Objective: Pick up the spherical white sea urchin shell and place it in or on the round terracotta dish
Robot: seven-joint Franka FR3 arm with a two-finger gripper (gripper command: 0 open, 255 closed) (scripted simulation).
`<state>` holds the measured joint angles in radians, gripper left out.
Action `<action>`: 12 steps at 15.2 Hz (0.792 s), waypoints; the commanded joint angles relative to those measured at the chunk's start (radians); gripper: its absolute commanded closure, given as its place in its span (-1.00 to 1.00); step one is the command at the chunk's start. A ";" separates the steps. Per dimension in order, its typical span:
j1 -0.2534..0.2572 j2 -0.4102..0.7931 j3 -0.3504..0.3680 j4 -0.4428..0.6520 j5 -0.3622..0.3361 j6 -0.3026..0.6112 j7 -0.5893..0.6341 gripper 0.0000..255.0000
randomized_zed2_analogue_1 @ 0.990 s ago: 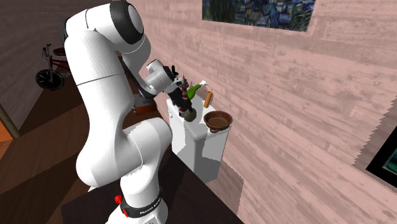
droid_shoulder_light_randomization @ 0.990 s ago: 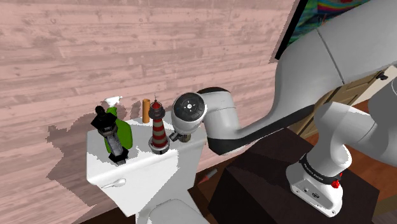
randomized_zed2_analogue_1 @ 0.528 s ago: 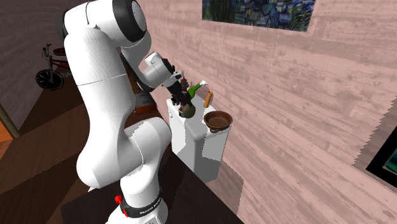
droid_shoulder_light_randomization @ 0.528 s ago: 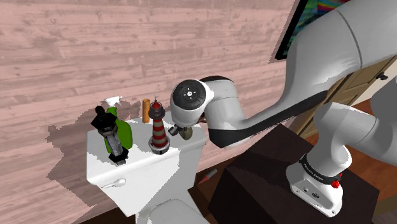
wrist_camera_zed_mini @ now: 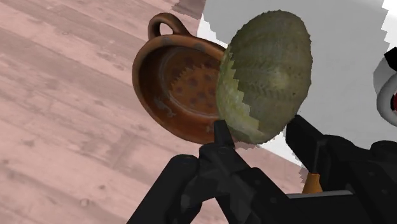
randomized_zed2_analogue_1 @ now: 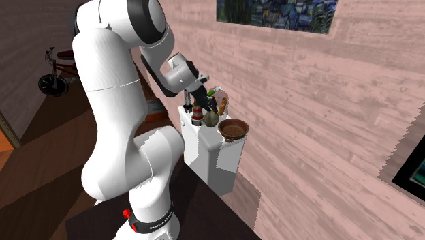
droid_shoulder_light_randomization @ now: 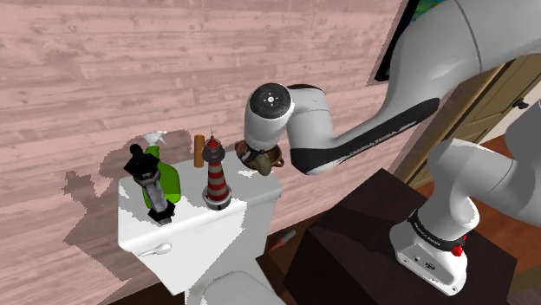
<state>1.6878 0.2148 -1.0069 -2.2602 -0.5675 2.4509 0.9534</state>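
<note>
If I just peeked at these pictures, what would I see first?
The big white arm jumps out first, reaching over a white toilet tank by the pink wooden wall. Its black gripper clasps a ribbed, greenish sea urchin shell in the air, close beside a round brown dish with a little handle.

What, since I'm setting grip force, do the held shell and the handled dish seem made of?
The shell: dull olive-grey, ribbed with rows of tiny bumps, jagged rim; probably thin natural shell, likely brittle. The dish: reddish-brown, dark speckles inside, faint sheen; looks like fired clay, perhaps lightly glazed.
</note>
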 commanded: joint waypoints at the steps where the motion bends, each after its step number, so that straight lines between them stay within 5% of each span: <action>1: -0.028 -0.010 -0.026 -0.024 -0.025 0.039 -0.025 1.00; 7: -0.154 0.012 -0.061 -0.043 -0.019 0.151 -0.154 1.00; 12: -0.203 0.090 -0.016 -0.056 0.030 0.228 -0.159 1.00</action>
<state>1.4967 0.2895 -1.0333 -2.3162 -0.5490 2.6645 0.7980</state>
